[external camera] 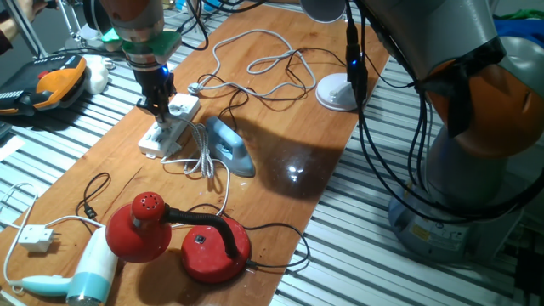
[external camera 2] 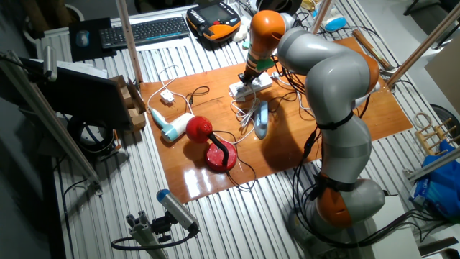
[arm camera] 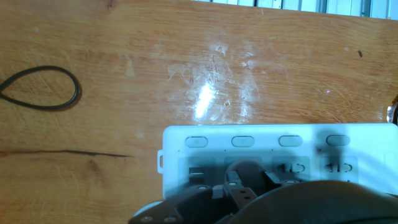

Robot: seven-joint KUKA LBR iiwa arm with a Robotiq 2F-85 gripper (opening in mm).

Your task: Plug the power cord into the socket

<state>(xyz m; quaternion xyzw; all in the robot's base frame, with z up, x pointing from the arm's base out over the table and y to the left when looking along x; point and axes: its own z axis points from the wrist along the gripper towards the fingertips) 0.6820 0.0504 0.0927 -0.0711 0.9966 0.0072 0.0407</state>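
The socket (external camera: 176, 123) is a long white power strip lying on the wooden table, and it also shows in the other fixed view (external camera 2: 251, 85). My gripper (external camera: 160, 109) stands straight over it, fingers pointing down. In the hand view the socket (arm camera: 280, 140) fills the lower right, and my dark fingers (arm camera: 205, 196) sit close around a small shadowed plug (arm camera: 239, 173) pressed at one outlet. The braided power cord (external camera: 206, 157) loops from the strip's side to the light-blue iron (external camera: 229, 144), which lies just right of the strip. The gripper (external camera 2: 249, 75) looks shut on the plug.
A red lamp (external camera: 183, 238) and a hair dryer (external camera: 89, 272) lie at the near end of the table. A boxy white plug (external camera: 36, 239) sits at the left edge. A white lamp base (external camera: 337, 92) and loose white cord (external camera: 255, 53) lie behind. A black cord loop (arm camera: 40, 88) is left of the strip.
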